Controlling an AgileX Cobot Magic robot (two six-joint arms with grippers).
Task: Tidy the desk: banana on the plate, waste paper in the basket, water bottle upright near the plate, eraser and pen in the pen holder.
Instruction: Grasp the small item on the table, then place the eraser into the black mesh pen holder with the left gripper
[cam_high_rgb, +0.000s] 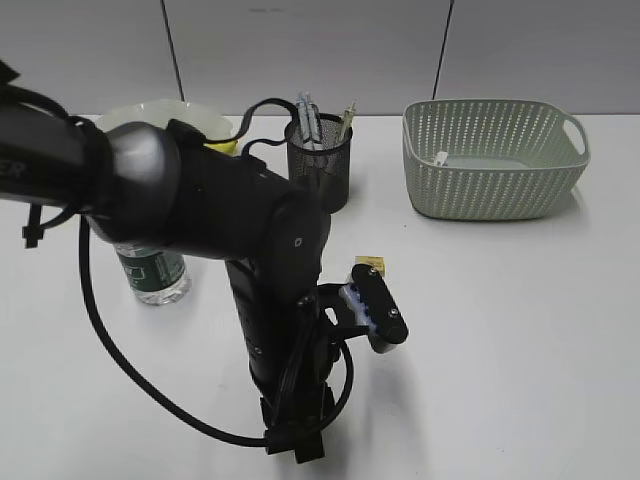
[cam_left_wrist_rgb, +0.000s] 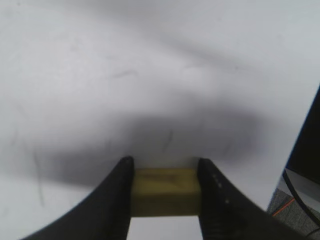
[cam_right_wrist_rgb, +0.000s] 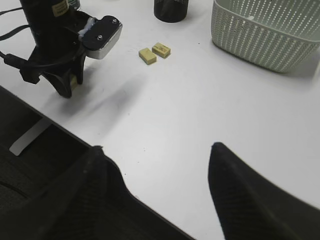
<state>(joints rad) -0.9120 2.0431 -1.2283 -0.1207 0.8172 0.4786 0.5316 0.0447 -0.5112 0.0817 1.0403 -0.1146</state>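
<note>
My left gripper (cam_left_wrist_rgb: 165, 165) is shut on a yellow eraser (cam_left_wrist_rgb: 165, 192), low over the white desk (cam_high_rgb: 500, 350) near its front edge. It also shows in the right wrist view (cam_right_wrist_rgb: 65, 87) and in the exterior view (cam_high_rgb: 297, 445). Two more yellow erasers (cam_right_wrist_rgb: 147, 55) (cam_right_wrist_rgb: 161, 49) lie on the desk. The pen holder (cam_high_rgb: 320, 165) stands at the back with pens in it. The water bottle (cam_high_rgb: 155, 275) stands upright in front of the plate (cam_high_rgb: 150, 112). A yellow sliver of banana (cam_high_rgb: 226, 147) shows at the plate. My right gripper (cam_right_wrist_rgb: 157, 148) is open and empty.
The green basket (cam_high_rgb: 495, 160) stands at the back right with a small white bit inside. My left arm (cam_high_rgb: 200, 200) covers much of the desk's left half. The desk's front edge runs behind the right gripper's fingers in the right wrist view.
</note>
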